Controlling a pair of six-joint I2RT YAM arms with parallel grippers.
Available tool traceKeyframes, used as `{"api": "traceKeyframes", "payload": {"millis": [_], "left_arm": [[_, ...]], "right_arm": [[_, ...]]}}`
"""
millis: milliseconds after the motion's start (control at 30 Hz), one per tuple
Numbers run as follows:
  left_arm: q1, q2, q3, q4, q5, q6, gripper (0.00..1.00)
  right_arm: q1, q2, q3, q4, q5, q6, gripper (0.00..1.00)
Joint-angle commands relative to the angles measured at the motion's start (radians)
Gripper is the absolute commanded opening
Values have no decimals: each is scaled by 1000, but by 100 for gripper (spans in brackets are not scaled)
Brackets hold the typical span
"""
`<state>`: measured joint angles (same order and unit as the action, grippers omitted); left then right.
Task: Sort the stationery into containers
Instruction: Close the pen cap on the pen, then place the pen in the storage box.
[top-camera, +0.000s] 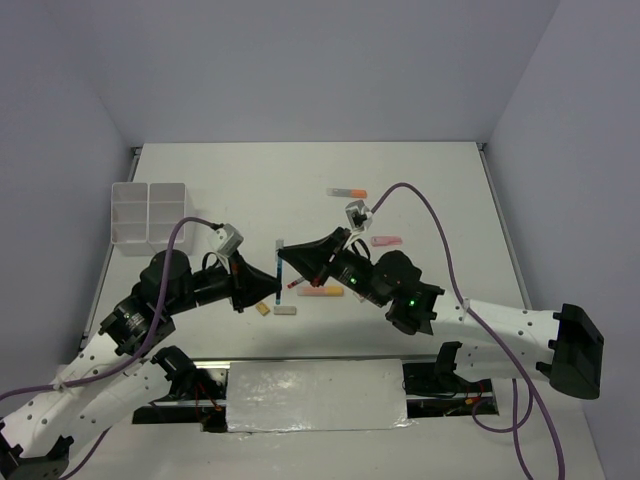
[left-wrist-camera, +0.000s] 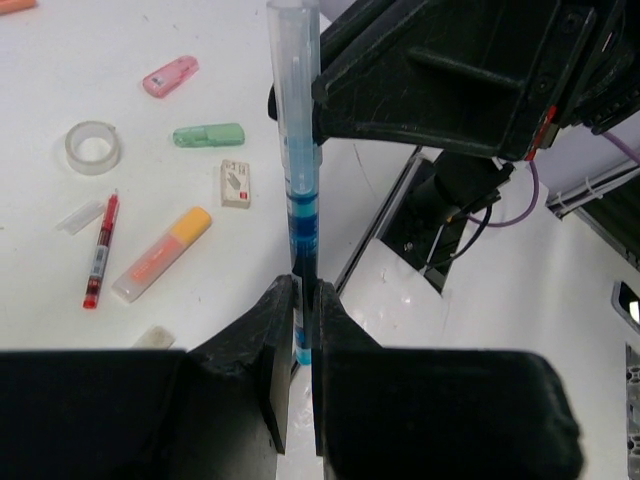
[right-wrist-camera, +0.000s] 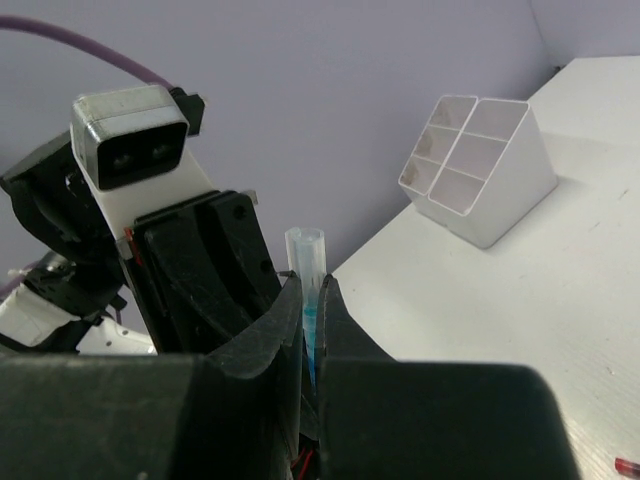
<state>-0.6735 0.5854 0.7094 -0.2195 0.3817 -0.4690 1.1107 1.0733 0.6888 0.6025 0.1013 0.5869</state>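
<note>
**Over mid-table, one blue pen (top-camera: 279, 262) pinched from two sides**

The blue pen is up off the table (top-camera: 430, 180), caught between the two arms. The left gripper (left-wrist-camera: 303, 300) is clenched on the blue-inked end. The right gripper (right-wrist-camera: 312, 300) is clenched on the clear barrel further along, so the pair meet nose to nose.

Spread on the table beneath: a tape ring (left-wrist-camera: 93, 147), a green marker (left-wrist-camera: 208, 134), a pink marker (left-wrist-camera: 170, 76) and a small eraser (left-wrist-camera: 235, 183). An orange marker (left-wrist-camera: 162, 254) lies just beside a red pen (left-wrist-camera: 100, 250).

Further out, the white box (top-camera: 150, 213) sits at the far left of the table, well apart from the pen, its six compartments facing up.
</note>
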Motion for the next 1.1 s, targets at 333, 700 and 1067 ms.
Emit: {"api": "traceKeyframes", "payload": {"millis": [333,700,1067], "left_arm": [[8,-18,113,230,-90,50,0],[8,4,58,246,-115,40,0],[8,27,-4,232,-524,6,0]], "right_arm": [[87,53,-52,-201,-103,-7,0],[84,-25,38,-259,-40,-82,56],[51,-275,37,-406,156,-249,71]]}}
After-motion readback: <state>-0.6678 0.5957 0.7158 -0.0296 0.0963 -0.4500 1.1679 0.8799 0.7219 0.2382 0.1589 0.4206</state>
